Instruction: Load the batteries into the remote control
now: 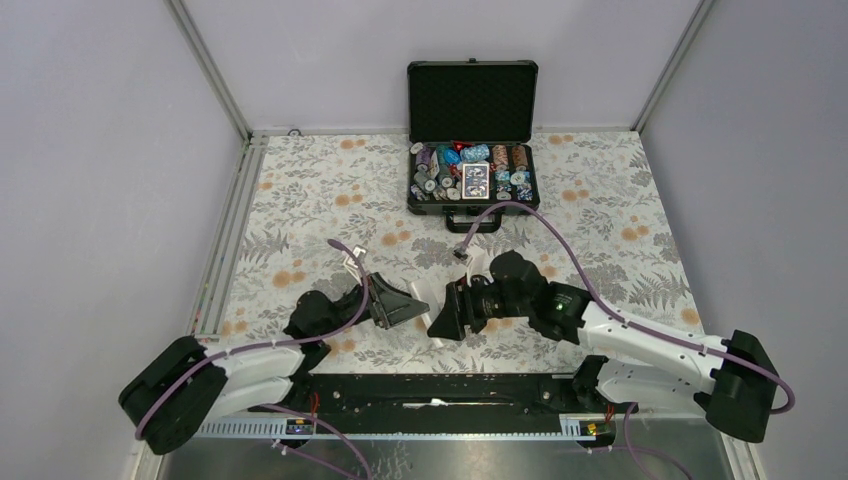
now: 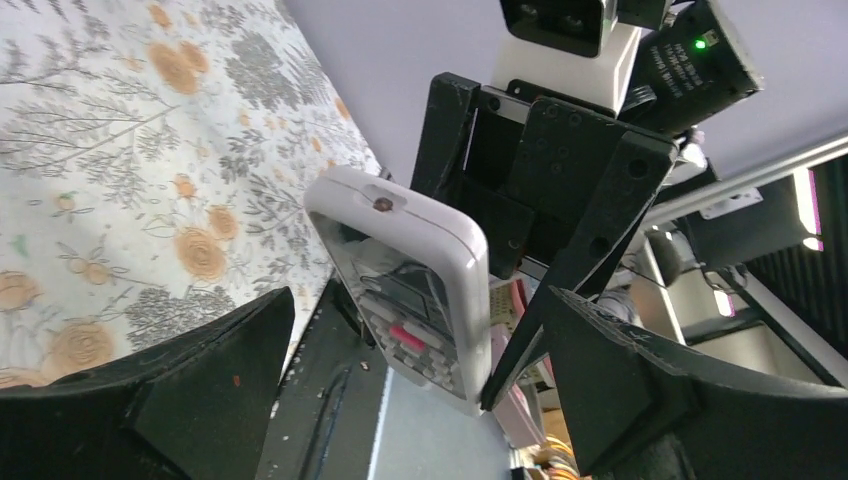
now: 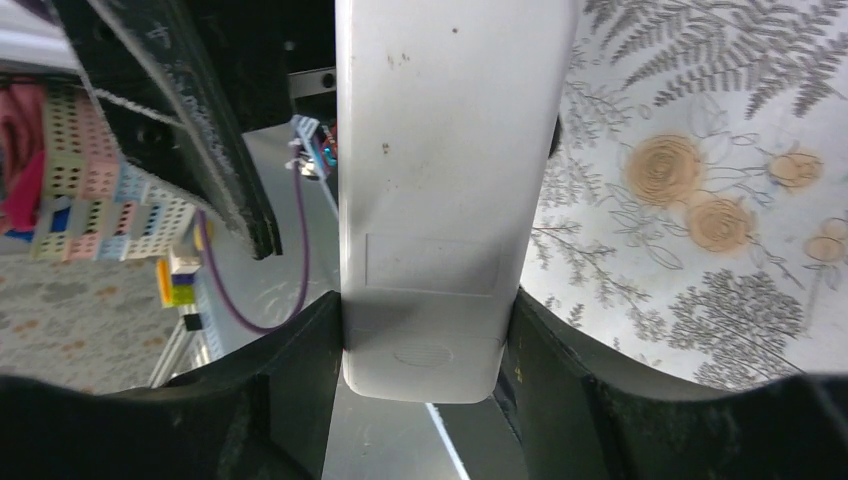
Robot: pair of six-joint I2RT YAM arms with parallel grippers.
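Note:
My right gripper is shut on the remote control, its fingers pressed against the two long sides near one end. The plain white back, with a cover outline, faces the right wrist camera. In the left wrist view the remote control shows its button side and dark window, held up off the table by the right gripper's black fingers. My left gripper stands wide open facing it, with neither finger touching it. From above, the left gripper and the right gripper meet near the table's front. The batteries are out of view.
An open black case with chips and cards stands at the back of the floral tablecloth. A black rail runs along the near edge between the arm bases. Grey walls close in the left, back and right.

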